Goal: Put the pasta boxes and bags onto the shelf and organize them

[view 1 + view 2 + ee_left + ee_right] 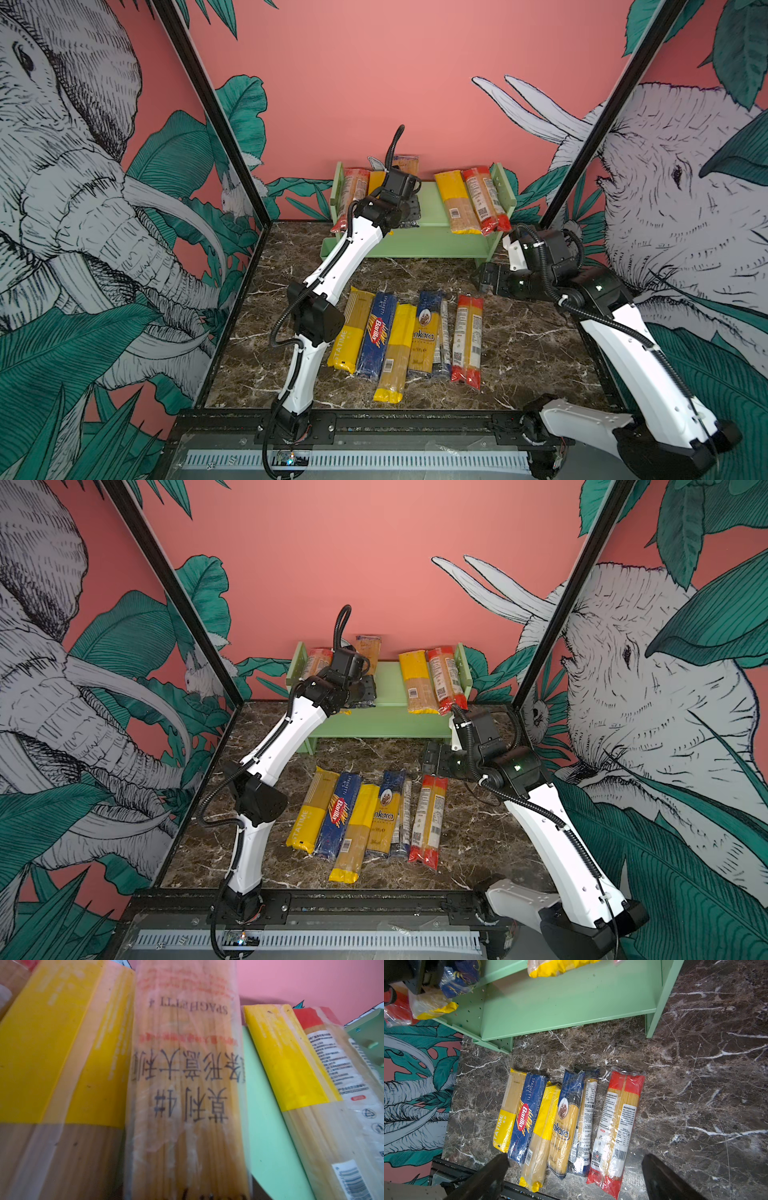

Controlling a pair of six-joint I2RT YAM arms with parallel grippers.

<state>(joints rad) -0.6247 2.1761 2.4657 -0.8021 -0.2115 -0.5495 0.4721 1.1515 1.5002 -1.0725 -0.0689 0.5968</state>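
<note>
Left gripper [410, 211] largely behind its wrist [400, 183]; packet [187, 1088] print blurred

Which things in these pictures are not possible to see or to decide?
Left gripper: in both top views its own wrist covers the jaws; the left wrist view omits them. Open or shut: unknown.
Dark blue packet: right wrist view, only one end shows beside that gripper; whether held is unclear.
Clear packet: left wrist view, small red print blurred, both ends cut off by the frame.
</note>
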